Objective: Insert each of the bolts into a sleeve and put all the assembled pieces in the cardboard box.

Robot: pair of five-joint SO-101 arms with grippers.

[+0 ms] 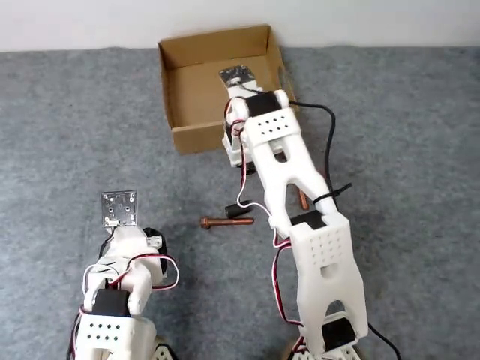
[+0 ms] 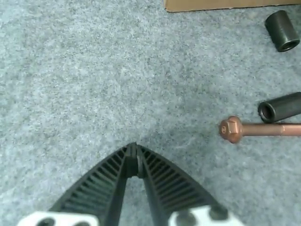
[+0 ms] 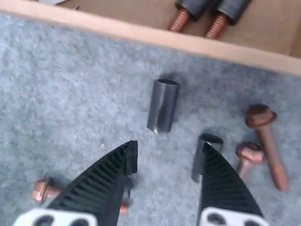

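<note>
While right claw (image 3: 169,146) hangs released, best centre it astride dark cylindrical metal sleeve (image 3: 162,106) at frame centre, gripping mid-length; left claw (image 2: 136,151) clenched, empty.

High cam looks down at a slant over grey felt tabletop (image 1: 60,112); wrist cams sit close above it, both catching brown cardboard box (image 3: 141,33) edge.

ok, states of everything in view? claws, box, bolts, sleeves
left claw: shut, empty
right claw: open, empty
cardboard box: open top, two assembled pieces visible inside
sleeve near the box: lying, empty
second sleeve: lying, empty
bolt beside it: lying loose, not inserted
two more bolts: lying loose, not inserted
</note>
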